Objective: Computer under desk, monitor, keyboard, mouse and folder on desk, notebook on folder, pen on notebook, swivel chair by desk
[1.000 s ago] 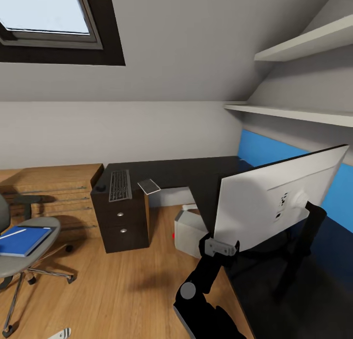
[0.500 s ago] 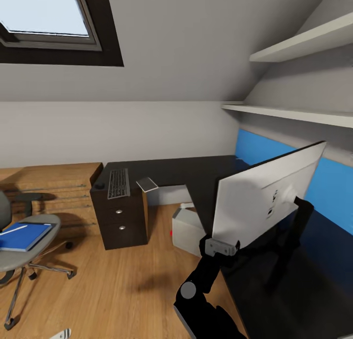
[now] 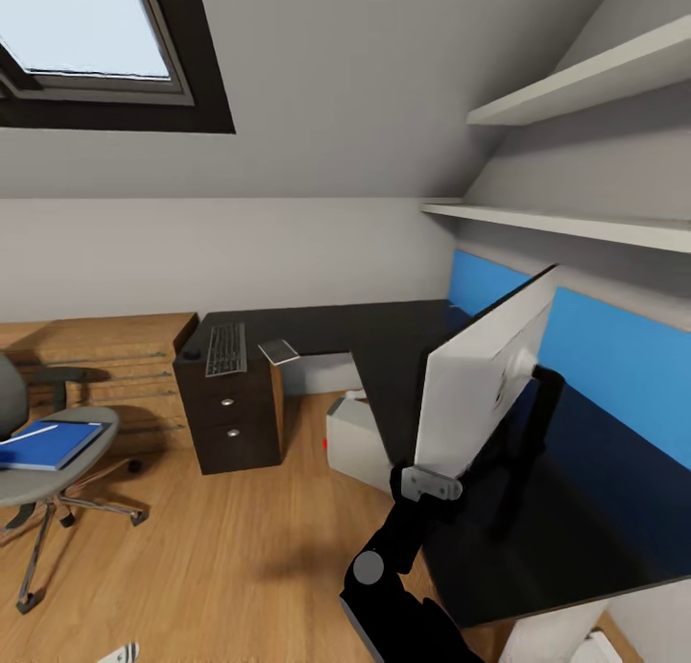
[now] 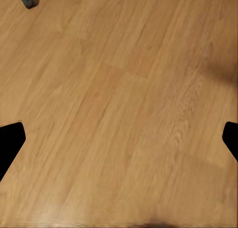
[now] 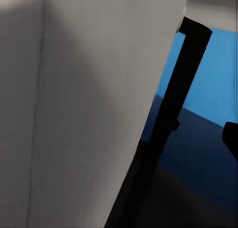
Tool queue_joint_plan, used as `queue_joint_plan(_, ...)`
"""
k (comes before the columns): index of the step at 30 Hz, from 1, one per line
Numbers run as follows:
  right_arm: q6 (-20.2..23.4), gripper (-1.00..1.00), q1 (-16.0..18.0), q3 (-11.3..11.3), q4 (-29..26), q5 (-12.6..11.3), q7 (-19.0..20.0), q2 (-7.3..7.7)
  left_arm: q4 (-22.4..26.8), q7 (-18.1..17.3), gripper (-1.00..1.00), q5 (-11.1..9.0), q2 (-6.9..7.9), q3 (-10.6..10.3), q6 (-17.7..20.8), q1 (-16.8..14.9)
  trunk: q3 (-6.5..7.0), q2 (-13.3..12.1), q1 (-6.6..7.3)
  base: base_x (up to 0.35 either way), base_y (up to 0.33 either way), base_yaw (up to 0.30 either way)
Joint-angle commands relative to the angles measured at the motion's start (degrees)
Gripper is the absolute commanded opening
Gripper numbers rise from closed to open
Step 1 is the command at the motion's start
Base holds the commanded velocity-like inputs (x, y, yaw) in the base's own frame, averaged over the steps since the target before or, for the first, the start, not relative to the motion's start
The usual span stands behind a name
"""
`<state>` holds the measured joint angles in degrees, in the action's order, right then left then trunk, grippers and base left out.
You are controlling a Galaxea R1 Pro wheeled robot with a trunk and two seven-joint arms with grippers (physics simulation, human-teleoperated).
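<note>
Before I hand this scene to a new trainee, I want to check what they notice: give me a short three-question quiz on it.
1. True or false: the blue folder lies on the swivel chair.
2. What lies on the desk beside the keyboard? A) the notebook B) a mug C) a lamp
3. Fill in: the computer stands on the ____, by the desk.

Key: 1 true; 2 A; 3 floor. The gripper sits at the lower corner of the monitor, white back toward the head camera.

White-backed monitor (image 3: 480, 385) stands upright on the black desk (image 3: 384, 346) (blue folder (image 3: 48, 444) on chair (image 3: 38, 471)).
</note>
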<state>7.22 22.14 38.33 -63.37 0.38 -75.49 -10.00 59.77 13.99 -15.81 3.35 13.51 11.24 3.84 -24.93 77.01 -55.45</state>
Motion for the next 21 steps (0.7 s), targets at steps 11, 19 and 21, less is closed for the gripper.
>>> queue_joint_plan(11,0.60,1.00,0.03,0.08,0.01,-0.03,-0.01,0.00,0.17,0.32,1.00,-0.54,0.08,-0.06,0.27,0.04,-0.05,0.04,0.02,-0.245,-0.200,0.000)
queue_joint_plan(19,0.60,1.00,0.06,0.15,0.09,-0.02,0.16,0.00,0.17,0.30,1.00,-0.54,0.08,-0.04,0.27,0.03,-0.05,0.04,0.02,-0.232,-0.253,0.000)
queue_joint_plan(21,0.60,1.00,0.05,0.16,0.09,-0.01,0.16,0.00,0.17,0.30,1.00,-0.54,0.06,0.00,0.27,0.03,-0.05,0.04,0.02,-0.157,-0.167,0.000)
